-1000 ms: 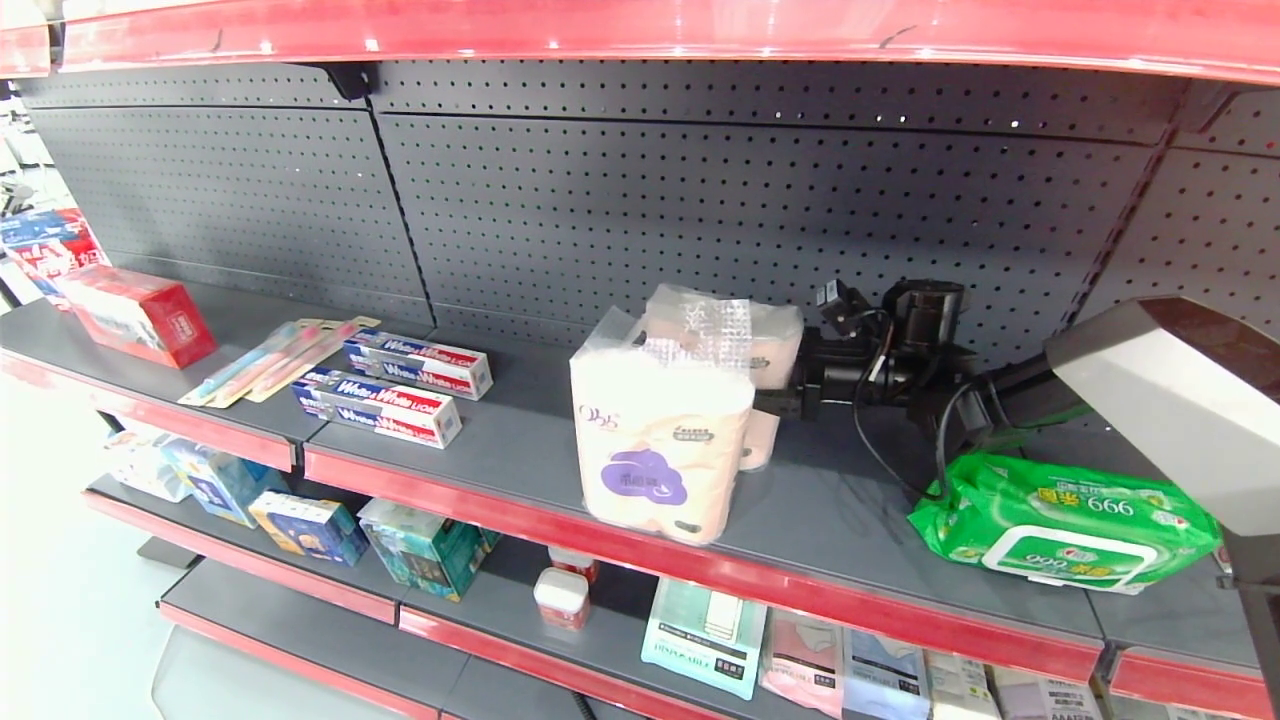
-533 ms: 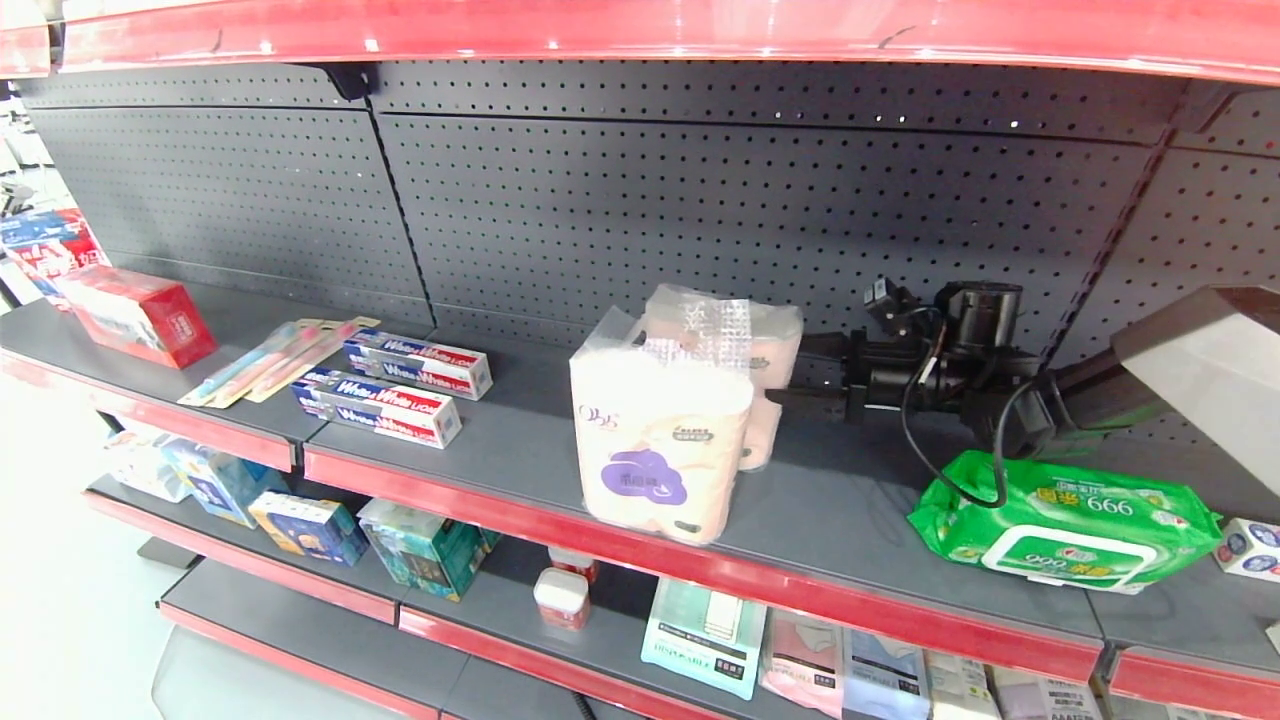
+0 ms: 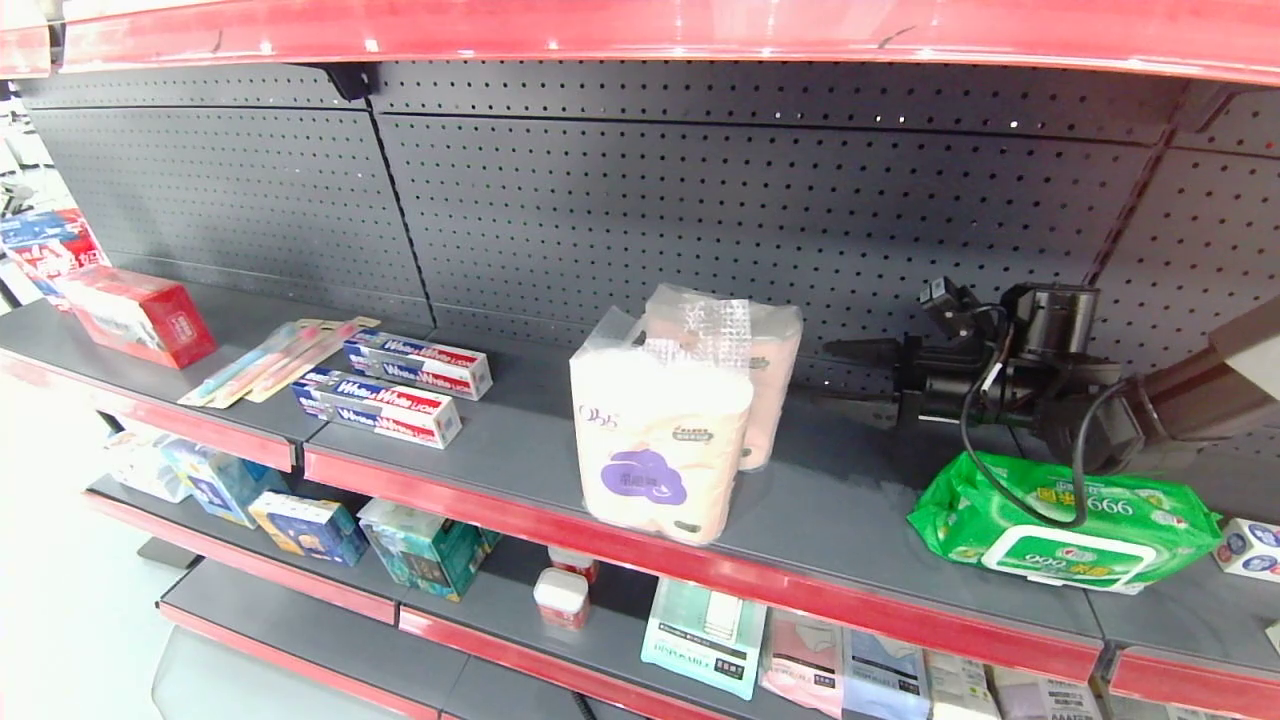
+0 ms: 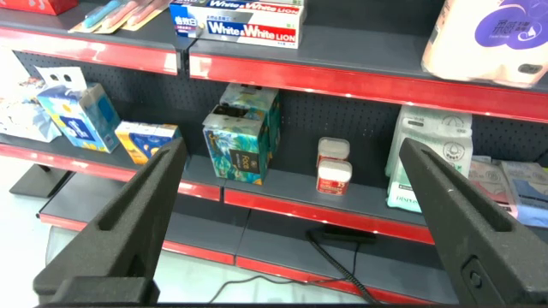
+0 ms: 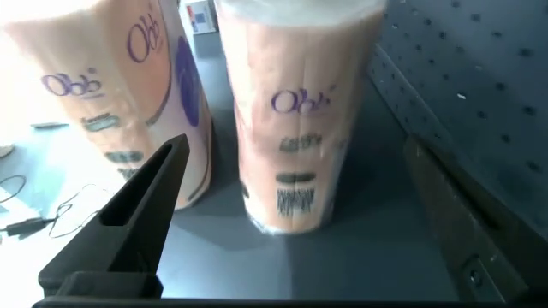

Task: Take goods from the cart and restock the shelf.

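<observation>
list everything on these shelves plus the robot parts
toilet roll packs: 2, peach, middle of the shelf, one behind the other
toothpaste boxes: 2, white-red-blue, left of the rolls
toothbrush packs: apparently 2, pink and blue, beside the toothpaste
red box: 1, red, far left
wet wipes pack: 1, green, right end
small box: 1, white and blue, right edge
boxed goods: several, mixed, lower tiers
right gripper: 1, black, open, right of the rolls, apart
left gripper: 1, black, open, facing the boxed goods
</observation>
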{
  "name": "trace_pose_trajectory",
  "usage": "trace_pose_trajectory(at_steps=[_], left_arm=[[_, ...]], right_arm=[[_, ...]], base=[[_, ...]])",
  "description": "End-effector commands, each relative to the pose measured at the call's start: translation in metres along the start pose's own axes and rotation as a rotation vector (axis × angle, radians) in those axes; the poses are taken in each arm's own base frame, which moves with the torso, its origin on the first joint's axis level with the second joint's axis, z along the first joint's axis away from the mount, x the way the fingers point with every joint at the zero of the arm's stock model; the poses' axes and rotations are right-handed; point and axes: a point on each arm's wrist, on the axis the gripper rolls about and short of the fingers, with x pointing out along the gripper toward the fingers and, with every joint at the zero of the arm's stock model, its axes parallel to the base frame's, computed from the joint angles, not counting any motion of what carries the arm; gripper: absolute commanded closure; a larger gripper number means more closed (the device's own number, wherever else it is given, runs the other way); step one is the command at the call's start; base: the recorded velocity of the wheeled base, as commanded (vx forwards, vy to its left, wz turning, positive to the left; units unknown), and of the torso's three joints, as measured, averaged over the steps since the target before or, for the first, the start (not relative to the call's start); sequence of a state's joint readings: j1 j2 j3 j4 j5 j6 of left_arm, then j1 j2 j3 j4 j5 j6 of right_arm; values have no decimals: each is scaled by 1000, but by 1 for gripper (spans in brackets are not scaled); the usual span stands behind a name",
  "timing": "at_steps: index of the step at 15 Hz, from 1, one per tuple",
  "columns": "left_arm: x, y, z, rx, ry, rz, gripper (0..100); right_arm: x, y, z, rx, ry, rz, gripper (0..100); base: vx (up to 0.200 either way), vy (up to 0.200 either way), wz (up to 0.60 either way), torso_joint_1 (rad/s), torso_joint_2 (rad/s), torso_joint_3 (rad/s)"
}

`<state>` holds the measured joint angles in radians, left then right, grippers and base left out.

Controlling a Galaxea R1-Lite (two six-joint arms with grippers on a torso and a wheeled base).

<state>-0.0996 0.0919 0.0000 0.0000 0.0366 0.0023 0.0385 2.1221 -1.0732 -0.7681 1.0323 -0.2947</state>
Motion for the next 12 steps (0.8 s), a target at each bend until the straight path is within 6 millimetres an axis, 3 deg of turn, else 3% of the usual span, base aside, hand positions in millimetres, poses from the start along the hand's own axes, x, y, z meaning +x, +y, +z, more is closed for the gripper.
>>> trace_pose_trajectory(at_steps=[1,8,12], left_arm=[[0,0,0,-1,2,0,0],[0,0,0,1,2,0,0],[0,0,0,1,2,0,0]], right_arm=[[-10,7,11,-13,-7,-16,0],[-59,34,28,-4,14,-156,0],[-107,94,50,37,32,-386,0]], base=[[0,0,0,0,0,0],[0,0,0,0,0,0],[0,0,0,0,0,0]])
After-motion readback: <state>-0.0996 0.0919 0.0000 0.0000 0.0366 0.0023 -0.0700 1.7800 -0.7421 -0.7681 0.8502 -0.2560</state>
